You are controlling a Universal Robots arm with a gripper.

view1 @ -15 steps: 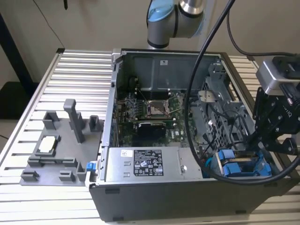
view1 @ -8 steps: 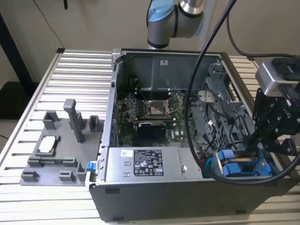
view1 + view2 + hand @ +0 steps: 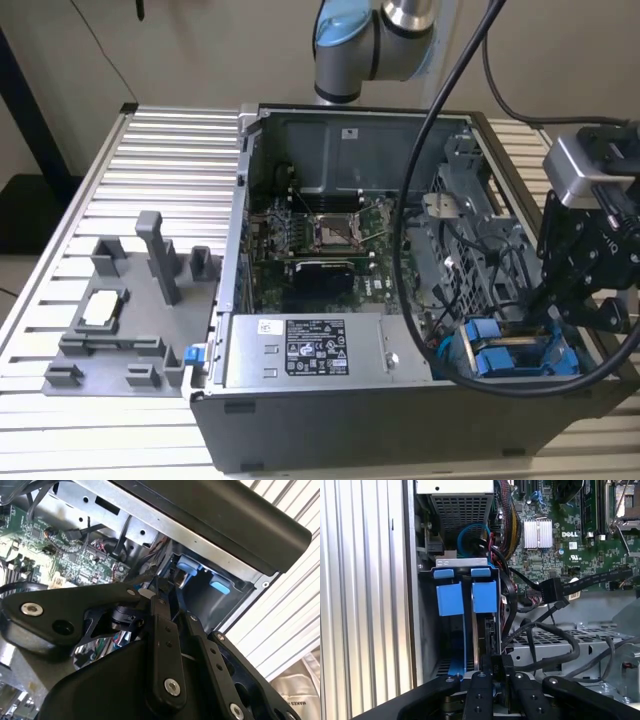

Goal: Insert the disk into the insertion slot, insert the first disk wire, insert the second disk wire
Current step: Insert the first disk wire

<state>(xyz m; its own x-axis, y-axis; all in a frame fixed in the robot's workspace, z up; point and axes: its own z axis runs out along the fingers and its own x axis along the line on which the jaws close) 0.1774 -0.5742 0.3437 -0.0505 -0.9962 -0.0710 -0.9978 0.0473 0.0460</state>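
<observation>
The disk [image 3: 486,630] stands edge-on in the insertion slot [image 3: 426,630], a grey sheet-metal bay at the case's corner. Its bright blue carrier tab [image 3: 484,596] sits beside a second blue tab [image 3: 450,599]. My gripper [image 3: 497,672] is at the disk's near end, its fingers [image 3: 481,686] closed on the black connector of a disk wire. In the exterior view the gripper [image 3: 553,312] hangs over the blue carrier [image 3: 505,358] at the case's right front corner. In the second wrist view the gripper [image 3: 172,612] points into the bay toward the blue tabs [image 3: 186,565]. A loose black wire with a connector [image 3: 552,589] lies close by.
Black cables [image 3: 555,652] loop over a perforated metal cage [image 3: 545,639] next to the bay. The power supply box [image 3: 300,350] and the motherboard [image 3: 320,240] sit inside the case. A grey fixture [image 3: 130,300] stands on the ribbed table at the exterior view's left.
</observation>
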